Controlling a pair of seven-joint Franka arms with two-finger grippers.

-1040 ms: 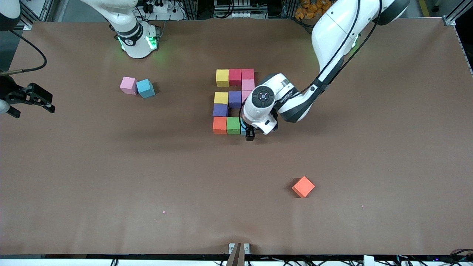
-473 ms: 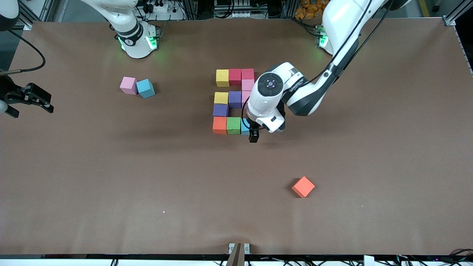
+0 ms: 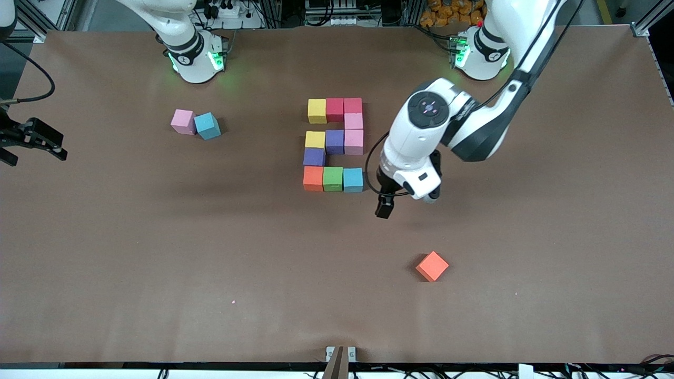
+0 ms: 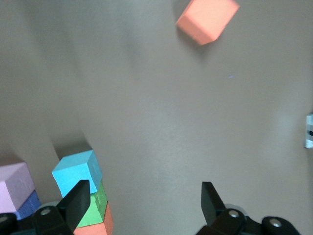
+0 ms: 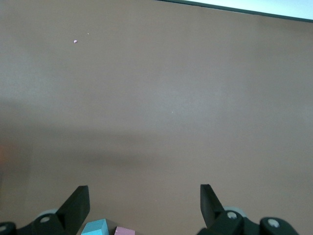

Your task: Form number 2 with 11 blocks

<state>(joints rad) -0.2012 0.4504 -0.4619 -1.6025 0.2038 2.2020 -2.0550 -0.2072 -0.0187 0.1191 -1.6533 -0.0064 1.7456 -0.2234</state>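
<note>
Front view: the table (image 3: pixel 158 252) has the number 2 (image 3: pixel 335 144) near its middle, all eleven blocks showing, none covered.
Top row: yellow (image 3: pixel 317 110), red (image 3: pixel 335 109), then another red (image 3: pixel 353 105) toward the left arm's end.
Middle: pink (image 3: pixel 354 121) over a second pink (image 3: pixel 354 142), with purple (image 3: pixel 335 141) and yellow (image 3: pixel 315 139) beside it, and a darker purple (image 3: pixel 314 156) just under that yellow.
Bottom row: orange (image 3: pixel 313 178), green (image 3: pixel 333 178), light blue (image 3: pixel 353 179), all touching.
Left gripper: (image 3: pixel 384 206) up over bare table just beside the bottom row, toward the left arm's end; jaws spread wide, nothing in them.
Left wrist view: the gripper (image 4: pixel 142 203) fingers are cut off at the frame edge. Only a corner of the digit shows.
Spare orange (image 3: pixel 432 266): alone, turned at an angle, nearer the camera than the 2. In the wrist view it's clipped by the frame edge (image 4: pixel 207 19).
Right gripper: (image 3: pixel 32 139) at the table's edge on the right arm's end, partly cut off by the frame, waiting; jaws wide apart (image 5: pixel 142 203), empty.
Spare pair: pink (image 3: pixel 182 121) and blue (image 3: pixel 207 126) touching, near the right arm's base. The right wrist view only catches slivers of them.
Containers: can't spot any.
</note>
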